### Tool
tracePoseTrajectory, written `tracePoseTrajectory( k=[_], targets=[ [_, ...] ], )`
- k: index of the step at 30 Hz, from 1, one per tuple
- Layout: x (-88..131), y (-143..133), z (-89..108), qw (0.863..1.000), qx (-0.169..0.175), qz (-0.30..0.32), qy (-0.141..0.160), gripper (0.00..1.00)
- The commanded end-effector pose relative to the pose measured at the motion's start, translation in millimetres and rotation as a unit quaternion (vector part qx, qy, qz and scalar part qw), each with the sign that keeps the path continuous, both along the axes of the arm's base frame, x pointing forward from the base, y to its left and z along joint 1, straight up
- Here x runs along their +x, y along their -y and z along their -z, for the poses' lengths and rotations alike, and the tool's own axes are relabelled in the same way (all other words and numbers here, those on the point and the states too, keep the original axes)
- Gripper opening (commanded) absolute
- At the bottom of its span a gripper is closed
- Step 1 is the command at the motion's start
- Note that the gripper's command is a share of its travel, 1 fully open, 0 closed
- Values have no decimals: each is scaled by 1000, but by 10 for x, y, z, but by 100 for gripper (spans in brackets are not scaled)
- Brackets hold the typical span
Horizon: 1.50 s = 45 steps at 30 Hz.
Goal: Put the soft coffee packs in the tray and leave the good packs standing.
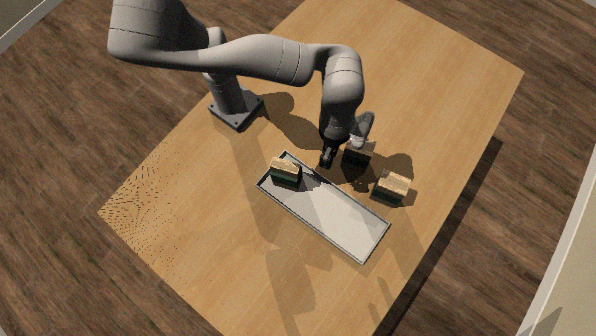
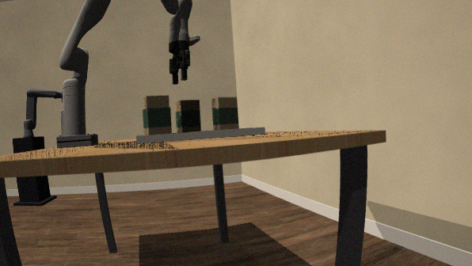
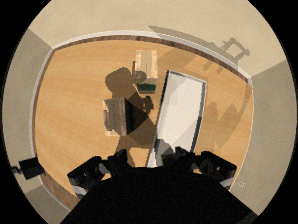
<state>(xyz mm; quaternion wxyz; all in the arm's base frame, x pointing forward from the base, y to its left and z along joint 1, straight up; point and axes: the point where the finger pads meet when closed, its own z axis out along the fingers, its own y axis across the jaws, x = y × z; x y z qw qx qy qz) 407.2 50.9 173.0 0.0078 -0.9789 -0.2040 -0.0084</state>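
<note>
Three coffee packs, tan with a green band, stand upright. The left pack stands inside the grey tray at its end nearest the arm's base. The middle pack stands on the table just behind the tray, in the arm's shadow. The right pack stands on the table beside it. My gripper is open and empty. It hangs high above the table, between the left and the middle pack.
The wooden table carries the arm's base at its back. The rest of the tray beyond the left pack holds nothing. A wall stands to the right of the table.
</note>
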Motion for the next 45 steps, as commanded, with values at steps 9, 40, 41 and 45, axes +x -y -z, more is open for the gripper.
tracePoseTrajectory(
  k=[9,40,41,45],
  targets=[
    [282,-954,60,1000,-4,-19,0,85],
    [268,-962,455,1000,-6,-20,-2,85],
    [269,-962,455,1000,-6,-20,-2,85],
    [269,-962,455,1000,-6,-20,-2,85]
  ],
)
